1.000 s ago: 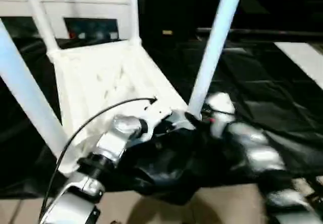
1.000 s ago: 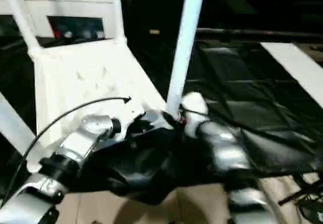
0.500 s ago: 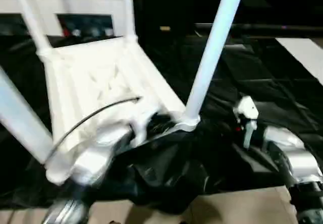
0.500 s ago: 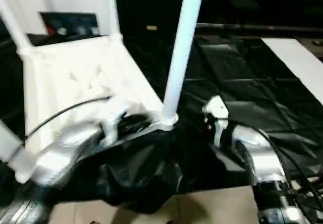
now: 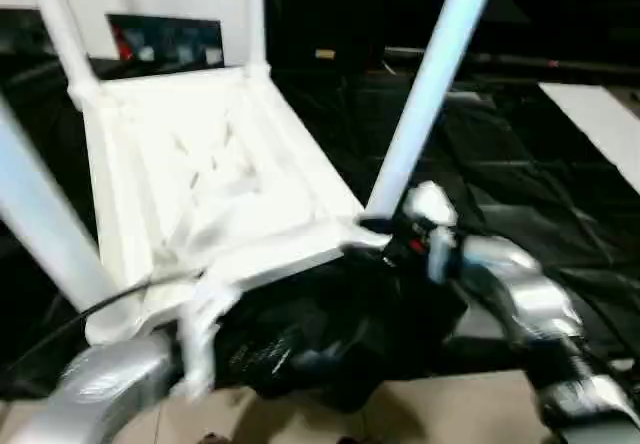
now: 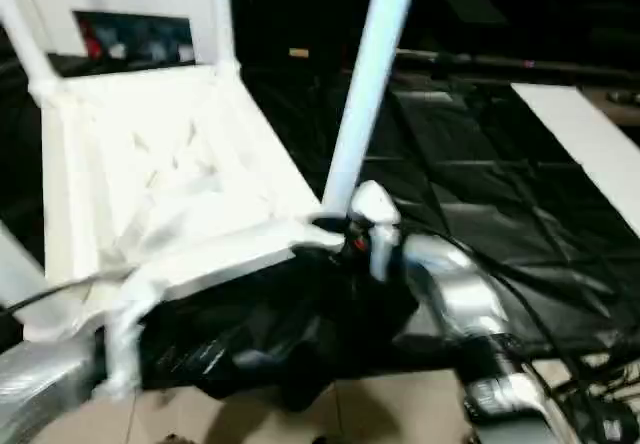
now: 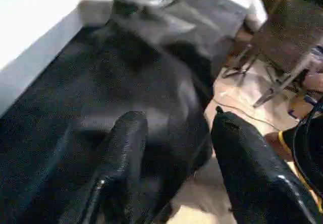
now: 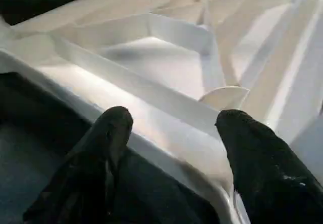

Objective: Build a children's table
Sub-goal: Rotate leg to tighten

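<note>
Left eye view: one white children's table [image 5: 200, 174] is seen lying upside down on a black sheet [image 5: 520, 194], its ribbed underside facing up. Four white legs are counted standing up from its corner sockets: two far legs [image 5: 60, 34] [image 5: 254, 14] near the white cabinet [image 5: 150, 4] behind, one near leg [image 5: 435, 84] rising at the right corner, and one near leg [image 5: 40, 214] at the left edge of the picture. One pale board [image 5: 600, 124] is seen lying on the sheet at the far right. The right gripper [image 8: 171, 128] is placed at the near right corner of the top, just beside the foot of the right leg; in the right wrist view its two black fingers [image 8: 106, 148] are shown standing well apart, one on each side of the top's white rim, and no grip on the rim can be made out. The left gripper [image 7: 174, 128] is held low over the crumpled black sheet, apart from the table; in the left wrist view its two fingers [image 7: 126, 148] are seen spread with nothing between them, the sheet lying beyond and a white edge of the top [image 7: 35, 27] to one side. The silver left forearm [image 5: 100, 394] is seen at the bottom left of the head view, badly blurred.
</note>
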`<state>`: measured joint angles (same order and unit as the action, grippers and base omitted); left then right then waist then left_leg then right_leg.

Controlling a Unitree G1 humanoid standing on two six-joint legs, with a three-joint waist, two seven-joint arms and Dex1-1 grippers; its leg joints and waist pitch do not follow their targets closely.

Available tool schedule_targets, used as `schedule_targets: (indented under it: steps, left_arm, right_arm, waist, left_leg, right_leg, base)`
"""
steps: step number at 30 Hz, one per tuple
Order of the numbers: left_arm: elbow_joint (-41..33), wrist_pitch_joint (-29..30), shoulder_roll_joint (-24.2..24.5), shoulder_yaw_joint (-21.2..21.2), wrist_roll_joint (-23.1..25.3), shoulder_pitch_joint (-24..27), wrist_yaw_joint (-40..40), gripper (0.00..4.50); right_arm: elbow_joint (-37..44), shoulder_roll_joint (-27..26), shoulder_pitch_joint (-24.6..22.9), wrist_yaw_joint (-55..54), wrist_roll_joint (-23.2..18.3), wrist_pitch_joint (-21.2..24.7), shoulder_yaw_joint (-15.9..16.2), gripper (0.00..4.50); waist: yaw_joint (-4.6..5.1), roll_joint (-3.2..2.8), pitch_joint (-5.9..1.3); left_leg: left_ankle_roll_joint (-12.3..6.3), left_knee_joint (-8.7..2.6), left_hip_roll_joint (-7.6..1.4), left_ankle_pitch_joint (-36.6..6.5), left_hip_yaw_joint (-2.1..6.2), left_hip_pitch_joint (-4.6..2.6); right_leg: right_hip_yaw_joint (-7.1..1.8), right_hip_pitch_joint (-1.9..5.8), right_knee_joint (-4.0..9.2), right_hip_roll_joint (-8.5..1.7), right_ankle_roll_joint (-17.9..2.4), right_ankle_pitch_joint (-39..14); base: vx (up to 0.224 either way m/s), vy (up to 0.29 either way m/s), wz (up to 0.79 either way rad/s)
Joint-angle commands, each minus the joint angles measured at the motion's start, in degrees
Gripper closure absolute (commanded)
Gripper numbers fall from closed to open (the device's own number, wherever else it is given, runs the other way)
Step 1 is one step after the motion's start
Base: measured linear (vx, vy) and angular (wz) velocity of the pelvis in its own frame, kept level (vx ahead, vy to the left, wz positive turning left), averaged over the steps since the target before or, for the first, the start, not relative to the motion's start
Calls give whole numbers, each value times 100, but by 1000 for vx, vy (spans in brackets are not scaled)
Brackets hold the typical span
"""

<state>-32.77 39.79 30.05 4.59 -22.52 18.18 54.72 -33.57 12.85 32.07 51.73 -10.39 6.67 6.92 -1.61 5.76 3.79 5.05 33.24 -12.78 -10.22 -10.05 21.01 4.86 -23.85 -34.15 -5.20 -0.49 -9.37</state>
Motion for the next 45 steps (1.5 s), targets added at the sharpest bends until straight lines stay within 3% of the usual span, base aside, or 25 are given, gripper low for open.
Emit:
schedule_targets:
  steps: [1,2,3,5,6,7,9,13,17,19,21,23,24,25,26,27,28,29,34,35,37,38,42,43,45]
  left_arm:
    - [-349,185,197,469,-161,352,39,177]
    - [-396,193,256,580,-190,473,67,167]
    - [-413,199,359,809,-191,657,164,150]
    - [-474,289,708,1558,-268,1124,389,134]
    - [-474,289,708,1558,-268,1124,389,123]
    - [-480,341,800,1781,-325,1192,478,123]
    - [-448,417,992,2309,-476,1127,600,101]
    - [-288,288,1043,2528,-733,680,350,70]
    - [-61,-47,887,2359,-782,-41,21,45]
    - [8,-173,733,2118,-741,-367,-66,29]
    - [32,-208,649,1997,-723,-517,-91,23]
    - [191,-378,298,1596,-584,-919,-269,5]
    - [284,-496,80,1302,-529,-1126,-406,5]
    - [289,-512,17,1204,-558,-1164,-444,5]
    - [290,-522,-3,1148,-599,-1177,-475,5]
    - [306,-524,-38,1095,-638,-1203,-497,5]
    - [332,-534,-57,1065,-652,-1225,-502,5]
    - [365,-556,-75,1029,-644,-1243,-498,5]
    - [608,-858,-235,821,-292,-1371,-738,5]
    - [687,-916,-424,757,-80,-1480,-1136,5]
    - [778,-1105,-626,655,158,-1572,-1514,5]
    - [881,-1227,-787,624,314,-1631,-1826,5]
    - [1077,-1600,-1187,587,724,-1690,-2537,5]
    - [1031,-1927,-1429,579,914,-1504,-2809,5]
    - [931,-2009,-1604,614,917,-1336,-2949,5]
  right_arm:
    - [-543,90,236,-749,215,-210,-325,139]
    - [-596,77,264,-796,215,-261,-345,139]
    - [-689,54,323,-922,215,-263,-383,139]
    - [-1135,23,532,-1482,327,-401,-482,139]
    - [-1135,23,532,-1482,327,-401,-482,139]
    - [-1297,31,596,-1715,377,-425,-515,139]
    - [-1750,49,755,-2242,432,-660,-645,139]
    - [-2065,49,844,-2552,503,-857,-699,139]
    - [-2026,-27,724,-2660,432,-948,-801,139]
    - [-1858,-89,563,-2622,408,-963,-778,139]
    - [-1807,-120,491,-2605,408,-995,-761,139]
    - [-1533,-185,196,-2580,444,-1059,-674,139]
    - [-1327,-224,-3,-2608,452,-1092,-644,139]
    - [-1253,-236,-58,-2636,447,-1135,-650,139]
    - [-1221,-243,-80,-2655,443,-1167,-660,139]
    - [-1116,-249,-121,-2661,426,-1161,-674,139]
    - [-1008,-239,-159,-2640,416,-1151,-680,139]
    - [-865,-204,-217,-2584,405,-1147,-677,139]
    - [-299,65,-496,-2281,168,-1130,-909,139]
    - [-348,188,-519,-2313,174,-1190,-1014,139]
    - [-458,286,-503,-2400,198,-1283,-1111,139]
    - [-454,306,-497,-2474,180,-1309,-1173,139]
    - [-283,334,-541,-2528,44,-1297,-1321,139]
    - [-189,358,-578,-2601,-51,-1346,-1450,139]
    - [-127,362,-594,-2608,-132,-1355,-1547,139]
  waist:
    - [32,-102,-193]
    - [37,-134,-188]
    - [3,-115,-180]
    - [24,-96,-150]
    - [24,-102,-161]
    - [10,-107,-158]
    - [-5,-108,-164]
    - [-56,-141,-248]
    - [-98,-135,-300]
    - [-143,-141,-340]
    - [-143,-119,-347]
    - [-173,-127,-362]
    - [-160,-168,-374]
    - [-171,-138,-374]
    - [-174,-125,-387]
    - [-168,-261,-389]
    - [-109,-177,-378]
    - [-95,-154,-378]
    - [-61,-176,-358]
    - [-36,-220,-347]
    - [-45,-201,-350]
    - [-36,-196,-349]
    - [-20,-181,-364]
    - [-23,-219,-365]
    - [-13,-176,-381]
  left_leg:
    - [201,-483,-72,-2374,50,-52]
    - [285,-490,-74,-2550,71,-71]
    - [258,-442,-66,-2674,22,-183]
    - [255,-474,-51,-2778,57,-95]
    - [266,-478,-49,-2760,64,-80]
    - [292,-465,-50,-2816,48,-141]
    - [322,-460,-42,-2887,51,-153]
    - [312,-454,-31,-2706,48,-142]
    - [269,-441,-25,-2206,22,-80]
    - [255,-399,-19,-1985,-15,-124]
    - [241,-404,-16,-1803,-5,-48]
    - [264,-377,-25,-1785,-27,-111]
    - [289,-394,-18,-1716,-3,-55]
    - [286,-384,-25,-1719,-20,-77]
    - [293,-387,-22,-1738,-4,-59]
    - [320,-384,-14,-1778,-1,-77]
    - [284,-386,-11,-1752,-7,-39]
    - [270,-377,-2,-1794,-13,-34]
    - [233,-361,-20,-2030,-8,-65]
    - [258,-364,-19,-2202,1,-78]
    - [247,-332,-16,-2306,-8,-117]
    - [218,-340,1,-2284,5,-73]
    - [154,-314,8,-2290,14,-61]
    - [130,-313,14,-2292,19,-56]
    - [106,-304,11,-2227,22,-30]
  right_leg:
    - [-221,139,505,-217,-569,-3055]
    - [-202,143,522,-184,-421,-3108]
    - [-232,25,561,-160,-449,-2938]
    - [-233,83,528,-167,-444,-3074]
    - [-230,102,517,-174,-412,-3097]
    - [-244,40,538,-153,-408,-3041]
    - [-251,38,525,-151,-429,-3016]
    - [-308,78,435,-128,-542,-2547]
    - [-337,155,329,-127,-740,-1770]
    - [-357,149,307,-131,-789,-1505]
    - [-362,210,253,-134,-847,-1337]
    - [-369,175,272,-138,-837,-1305]
    - [-369,229,227,-141,-880,-1183]
    - [-368,207,251,-137,-864,-1165]
    - [-361,244,237,-144,-853,-1231]
    - [-367,231,223,-137,-869,-1215]
    - [-358,253,243,-117,-857,-1215]
    - [-360,257,260,-108,-829,-1333]
    - [-363,213,343,-100,-639,-1962]
    - [-347,197,373,-85,-598,-2154]
    - [-331,163,413,-80,-570,-2263]
    - [-323,191,412,-84,-529,-2399]
    - [-296,180,463,-86,-381,-2642]
    - [-291,175,478,-88,-334,-2727]
    - [-274,196,485,-98,-284,-2755]
  base:
    - [0,0,0]
    - [0,0,0]
    - [0,0,0]
    - [0,0,0]
    - [0,0,0]
    - [0,0,0]
    - [0,0,0]
    - [0,0,0]
    - [0,0,0]
    - [0,0,0]
    - [0,0,0]
    - [0,0,0]
    - [0,0,0]
    - [0,0,0]
    - [0,0,0]
    - [0,0,0]
    - [0,0,0]
    - [0,0,0]
    - [0,0,0]
    - [0,0,0]
    - [0,0,0]
    - [0,0,0]
    - [0,0,0]
    - [0,0,0]
    - [0,0,0]
